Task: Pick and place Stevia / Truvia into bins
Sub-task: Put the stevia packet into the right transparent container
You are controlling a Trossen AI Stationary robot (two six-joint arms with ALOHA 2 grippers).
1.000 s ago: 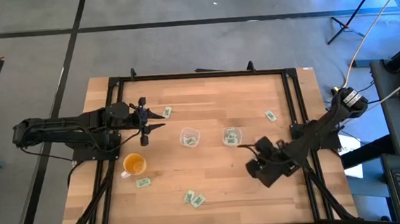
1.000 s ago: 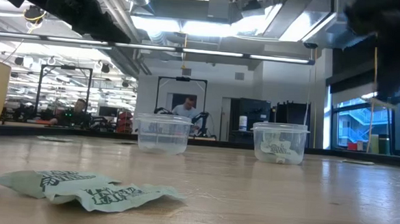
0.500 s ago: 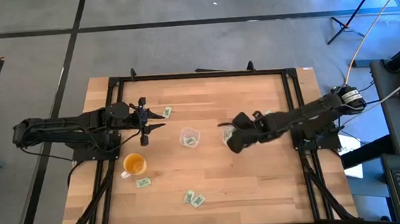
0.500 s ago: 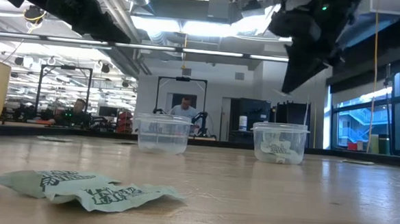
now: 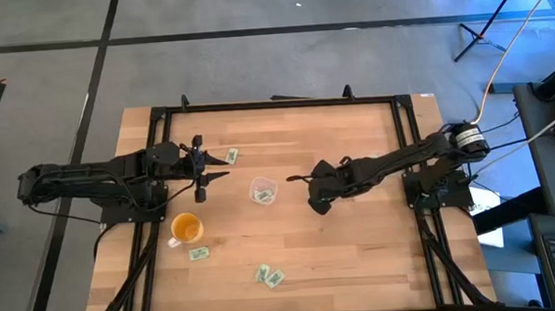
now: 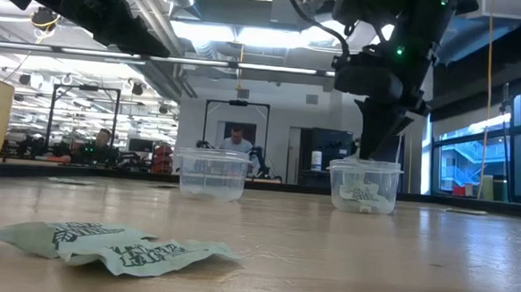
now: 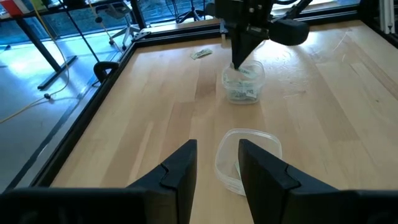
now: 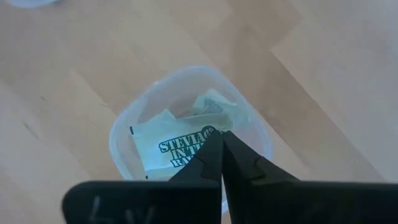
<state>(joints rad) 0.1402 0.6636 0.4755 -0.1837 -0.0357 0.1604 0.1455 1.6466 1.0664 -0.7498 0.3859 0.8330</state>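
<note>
My right gripper (image 8: 219, 138) is shut and points down over the right clear bin (image 6: 365, 185), its tips just above the rim (image 7: 239, 62). A packet shows between its fingers. Green and white Stevia packets (image 8: 177, 146) lie inside that bin. The left clear bin (image 5: 262, 190) stands beside it, and I cannot tell what is in it. My left gripper (image 7: 214, 168) waits open near the table's left edge (image 5: 205, 170), pointing at the left bin (image 7: 247, 160). Loose packets lie flat on the table (image 5: 231, 156) (image 5: 198, 252) (image 5: 269, 274).
An orange translucent cup (image 5: 186, 227) stands near the left arm. A crumpled packet (image 6: 112, 244) lies close to the low camera. Another packet (image 7: 201, 54) lies beyond the right bin. A black frame (image 5: 274, 105) edges the wooden table. People sit far back in the room.
My right gripper has swung from the table's near right part toward the far left. It now stands over the right bin with its fingers tipped down at the opening. The left arm, the bins and the loose packets have stayed put.
</note>
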